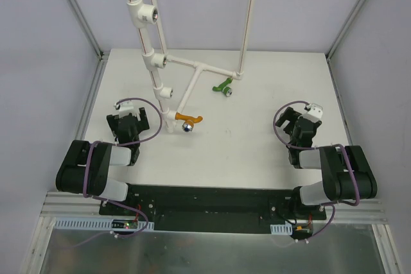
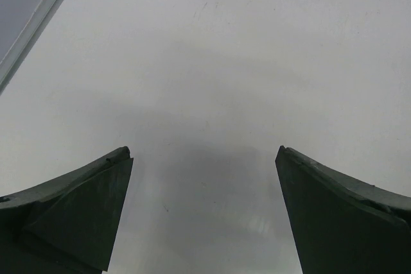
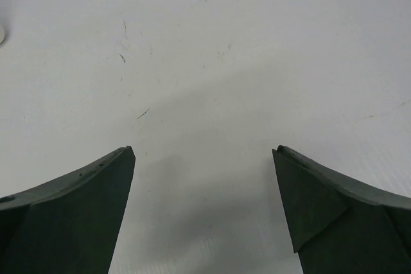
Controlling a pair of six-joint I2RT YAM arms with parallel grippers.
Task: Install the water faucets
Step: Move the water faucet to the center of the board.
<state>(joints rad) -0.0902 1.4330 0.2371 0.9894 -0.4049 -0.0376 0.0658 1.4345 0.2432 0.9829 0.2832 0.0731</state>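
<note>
Both claws are wide open and hold nothing: the left gripper point(image 2: 204, 158) and the right gripper point(image 3: 204, 155) each show only bare white table point(image 1: 257, 152) between their fingers, and both hang low near their own bases. The orange faucet point(image 1: 188, 120) lies on the table just beside the foot of the white pipe frame point(image 1: 147, 40), with its silver round end toward the arms. The green faucet point(image 1: 223, 86) lies farther back, just beside the horizontal branch of the frame. Neither one is installed yet. I think the main danger is the grasp. The faucets are small, and the round end may roll or slip away if the fingers close off-centre. The orange one is so close to the frame that the left arm may knock the pipe or the tee fittings point(image 1: 166, 92) during its reach. A faucet that enters the threaded hole tilted would probably jam. There is much open room in the middle and on the right side of the table. The walls point(image 1: 45, 62) and the raised table edges limit wide swings on both sides.
</note>
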